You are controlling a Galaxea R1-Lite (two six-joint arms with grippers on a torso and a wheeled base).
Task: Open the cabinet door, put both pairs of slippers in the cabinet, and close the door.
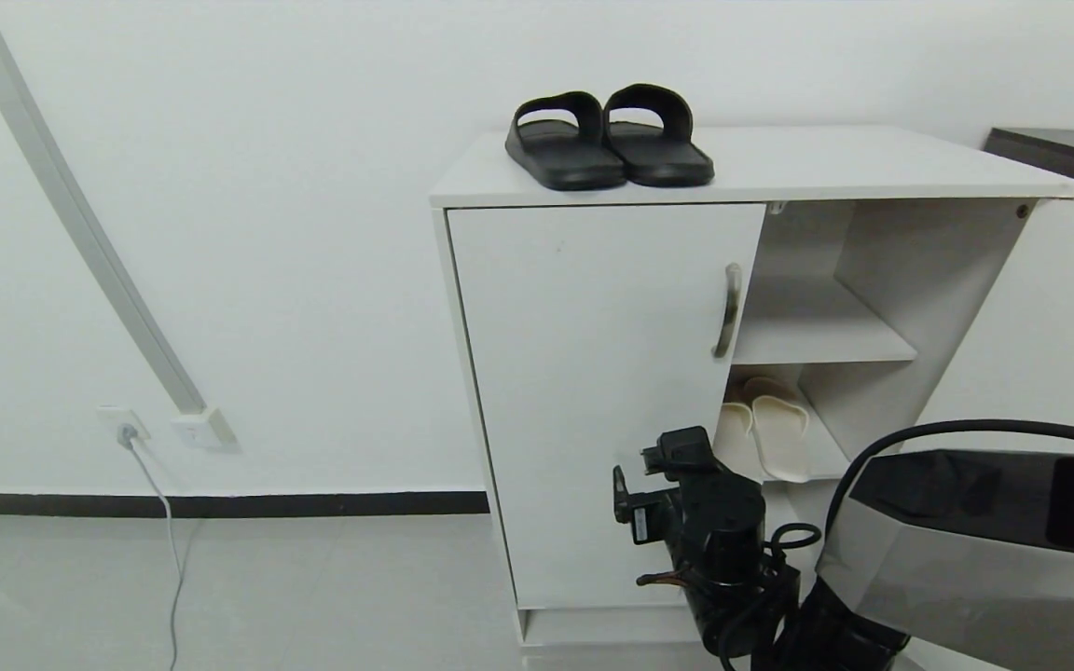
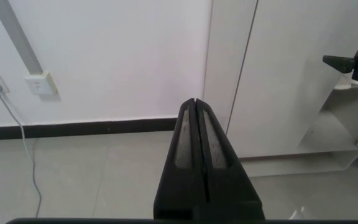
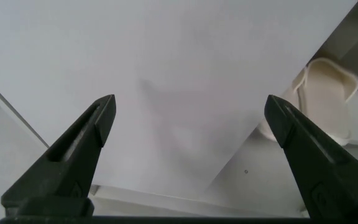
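Observation:
A white cabinet (image 1: pixel 873 163) stands against the wall, its left door (image 1: pixel 593 373) closed and its right door (image 1: pixel 1040 326) swung wide open. A pair of black slippers (image 1: pixel 610 140) rests on the cabinet top. A cream pair (image 1: pixel 765 433) lies on the lower shelf inside, also seen past the door edge (image 3: pixel 325 93). My right gripper (image 1: pixel 654 471) hangs open and empty just in front of the closed door, near its lower right part (image 3: pixel 190 106). My left gripper (image 2: pixel 194 102) is shut on nothing, low over the floor to the left of the cabinet (image 2: pixel 278 81).
A curved metal handle (image 1: pixel 731 310) sits at the closed door's right edge. A wall socket with a grey cable (image 1: pixel 122 424) and a slanted conduit (image 1: pixel 80 214) are at the left. Open floor (image 1: pixel 220 587) lies left of the cabinet. Dark furniture (image 1: pixel 1059 149) stands at the far right.

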